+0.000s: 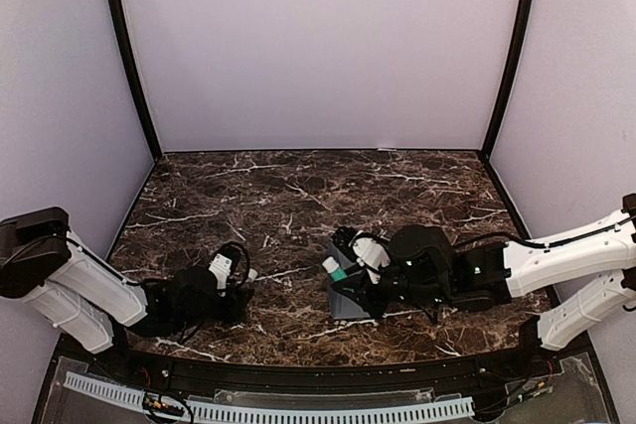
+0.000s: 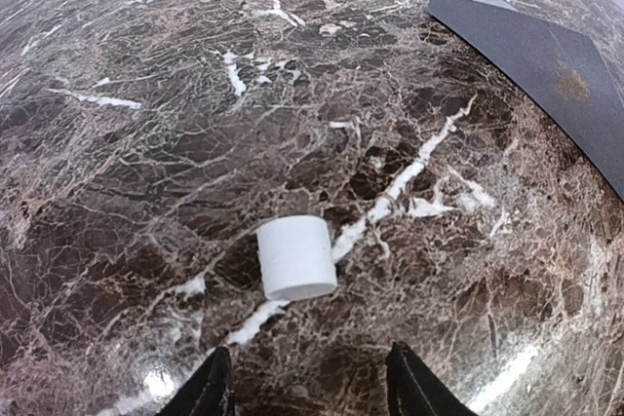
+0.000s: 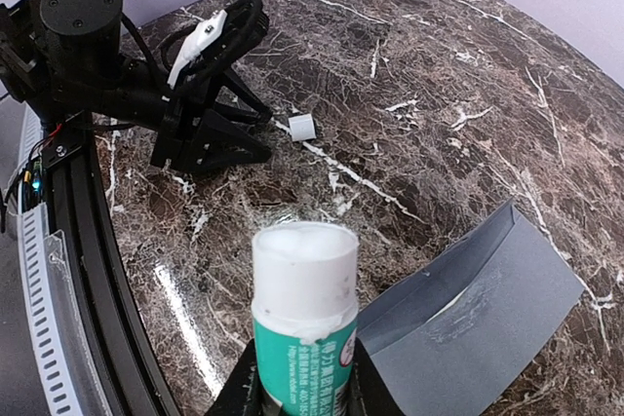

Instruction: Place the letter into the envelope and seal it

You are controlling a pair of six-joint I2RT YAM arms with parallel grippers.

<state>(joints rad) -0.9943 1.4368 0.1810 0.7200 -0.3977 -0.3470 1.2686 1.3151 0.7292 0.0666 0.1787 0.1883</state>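
- My right gripper (image 3: pixel 297 392) clamps the uncapped glue stick (image 3: pixel 302 284) at the envelope's (image 3: pixel 478 328) left end.
- The envelope lies flat on the marble, right of centre, near.
- My left gripper (image 2: pixel 310 392) gapes empty, the white cap (image 2: pixel 295 258) just beyond it.

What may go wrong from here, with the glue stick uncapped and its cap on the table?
The small white cap sits loose ahead of the open left gripper; an off-centre pinch may push it away. The right gripper holds the uncapped glue stick near the envelope; its bare tip may smear the table or the envelope's face.
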